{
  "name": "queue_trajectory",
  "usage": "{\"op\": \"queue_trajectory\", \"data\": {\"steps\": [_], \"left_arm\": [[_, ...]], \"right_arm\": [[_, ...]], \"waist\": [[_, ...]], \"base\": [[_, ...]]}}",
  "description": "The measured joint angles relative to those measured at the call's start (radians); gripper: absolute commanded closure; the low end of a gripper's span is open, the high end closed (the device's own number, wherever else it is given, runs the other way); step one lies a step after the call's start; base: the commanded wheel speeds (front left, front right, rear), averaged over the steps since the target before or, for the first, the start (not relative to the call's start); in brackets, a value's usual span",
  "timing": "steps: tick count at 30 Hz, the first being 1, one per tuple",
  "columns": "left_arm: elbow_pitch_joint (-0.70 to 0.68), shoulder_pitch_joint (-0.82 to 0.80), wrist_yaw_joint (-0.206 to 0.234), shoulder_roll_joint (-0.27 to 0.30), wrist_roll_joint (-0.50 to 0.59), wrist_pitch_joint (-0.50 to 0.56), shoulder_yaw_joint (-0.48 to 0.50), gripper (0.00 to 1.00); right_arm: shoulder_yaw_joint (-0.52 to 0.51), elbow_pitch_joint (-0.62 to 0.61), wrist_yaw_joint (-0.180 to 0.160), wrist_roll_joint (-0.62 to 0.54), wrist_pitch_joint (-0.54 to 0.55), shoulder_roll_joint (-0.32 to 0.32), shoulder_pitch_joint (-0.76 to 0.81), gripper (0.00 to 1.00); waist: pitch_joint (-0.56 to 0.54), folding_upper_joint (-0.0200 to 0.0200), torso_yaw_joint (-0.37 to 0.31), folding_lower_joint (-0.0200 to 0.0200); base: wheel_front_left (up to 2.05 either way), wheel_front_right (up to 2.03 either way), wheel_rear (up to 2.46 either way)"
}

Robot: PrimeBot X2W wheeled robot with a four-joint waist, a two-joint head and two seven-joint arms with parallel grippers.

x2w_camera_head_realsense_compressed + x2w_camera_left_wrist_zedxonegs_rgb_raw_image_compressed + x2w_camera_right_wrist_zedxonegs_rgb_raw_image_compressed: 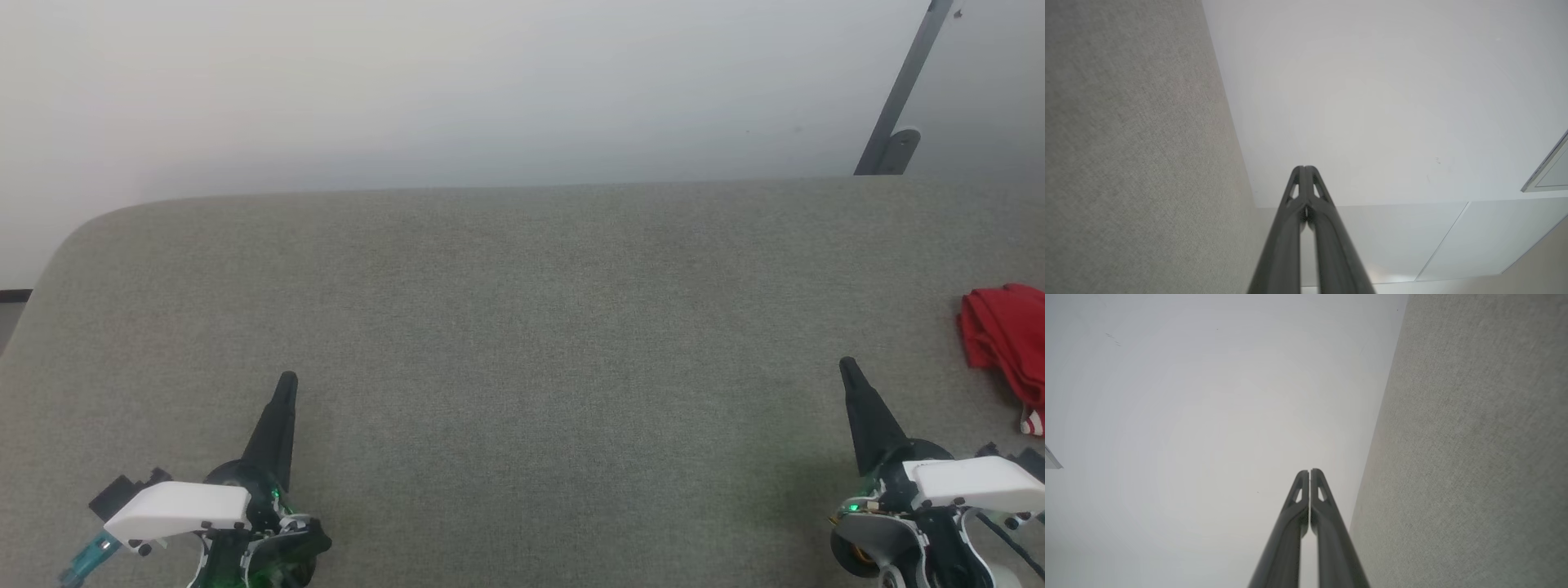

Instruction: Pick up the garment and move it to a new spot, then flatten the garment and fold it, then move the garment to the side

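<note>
The garment (1008, 339), a bright red bunched shirt with a bit of red-and-white striped trim, lies at the right edge of the grey table (522, 327) and is partly cut off by the head view. My right gripper (847, 365) is shut and empty, a short way left of and below the garment. At the lower left, far from the cloth, my left gripper (287, 379) is shut with nothing in it. Each wrist view shows its own fingers pressed together, the left gripper (1304, 167) and the right gripper (1308, 471), pointing past the table edge at a pale wall.
The table surface (1126, 163) fills one side of each wrist view, also as a grey surface (1474, 457). A dark metal bar (902, 98) leans against the wall at the back right. The table's rounded far-left corner (90, 224) borders the wall.
</note>
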Motion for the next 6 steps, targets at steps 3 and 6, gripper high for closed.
{"op": "queue_trajectory", "data": {"steps": [3, 6], "left_arm": [[0.0, 0.0, 0.0, 0.0, 0.0, 0.001, 0.001, 1.0], [0.0, 0.0, 0.0, -0.001, 0.0, 0.002, 0.002, 1.0]], "right_arm": [[0.0, 0.0, 0.0, 0.0, 0.0, 0.0, 0.0, 1.0], [0.0, 0.0, 0.0, 0.0, 0.0, 0.0, 0.0, 1.0]], "waist": [[0.0, 0.0001, 0.0, 0.0], [0.0, 0.0, 0.0, 0.0]], "base": [[0.0, 0.0, 0.0], [0.0, 0.0, 0.0]]}}
